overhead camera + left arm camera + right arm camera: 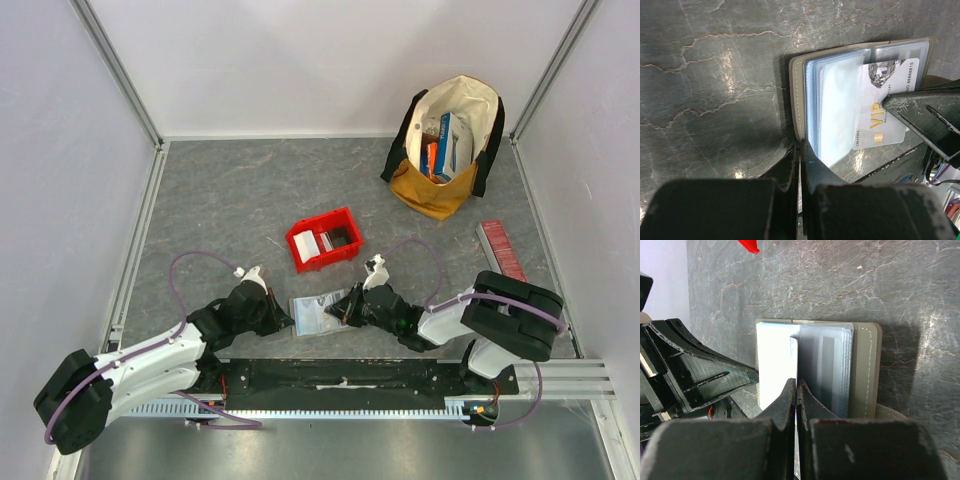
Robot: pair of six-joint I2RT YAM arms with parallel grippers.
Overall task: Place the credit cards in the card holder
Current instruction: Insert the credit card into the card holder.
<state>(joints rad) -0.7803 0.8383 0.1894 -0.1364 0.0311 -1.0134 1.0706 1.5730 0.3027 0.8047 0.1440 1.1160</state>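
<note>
The card holder (318, 312) is laid open on the worktop (230, 200) between two closed hands, the left hand (800, 150) set at its left cover edge, while the white credit card (880, 120), partway under the clear sleeves (835, 100), is touched by the nearer right hand (796, 387).

The table (230, 200) has a dark grey top with a marble pattern. Near its middle stands a small red plastic bin (325, 262). Just nearer than the bin, close to the near edge, the card holder (318, 312) lies open. A cream and mustard tote bag (430, 195) sits in the far right corner, and a long red ribbed box (501, 250) lies along the right edge.
</note>
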